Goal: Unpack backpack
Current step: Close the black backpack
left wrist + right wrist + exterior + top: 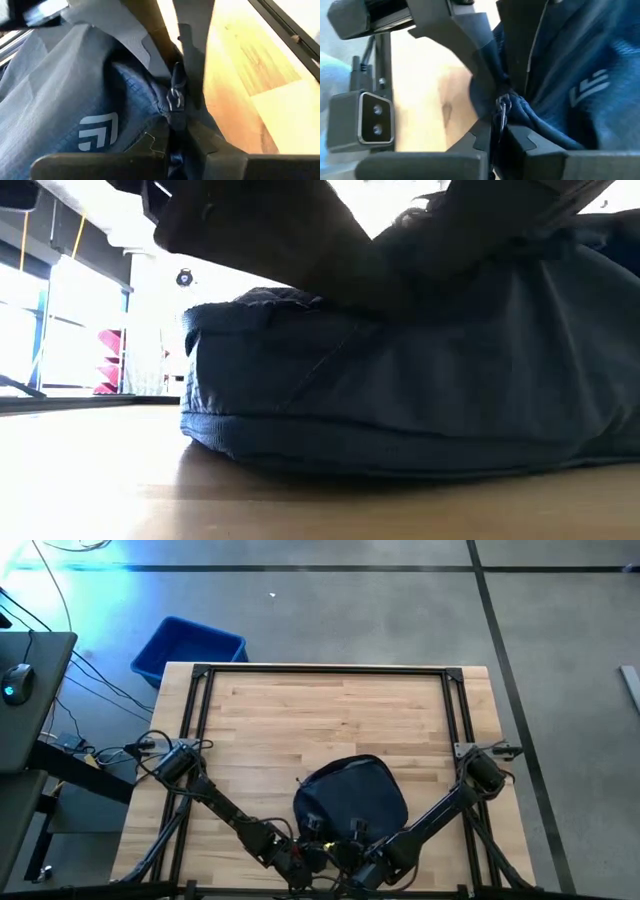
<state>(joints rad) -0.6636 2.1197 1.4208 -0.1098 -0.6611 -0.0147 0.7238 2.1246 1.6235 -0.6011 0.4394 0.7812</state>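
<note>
- The pale wooden surface (330, 720) with a black metal frame stands on a grey concrete floor (350, 610).
- A rigid bright-blue plastic bin (187, 648) sits on the floor beyond the surface's far left corner.
- The dark navy soft fabric backpack (350, 798) lies at the near edge.
- The left hand (175, 112) and the right hand (501, 117) are both clamped together on the backpack's zipper fabric.

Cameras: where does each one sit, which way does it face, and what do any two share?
High: overhead, looking down; both arms meet at the backpack.
Low: at tabletop height, backpack fills it, arm above.
Left wrist: left gripper pinching fabric by the white logo.
Right wrist: right gripper pinching fabric.
Shared: both wrists show zipper pulls.
</note>
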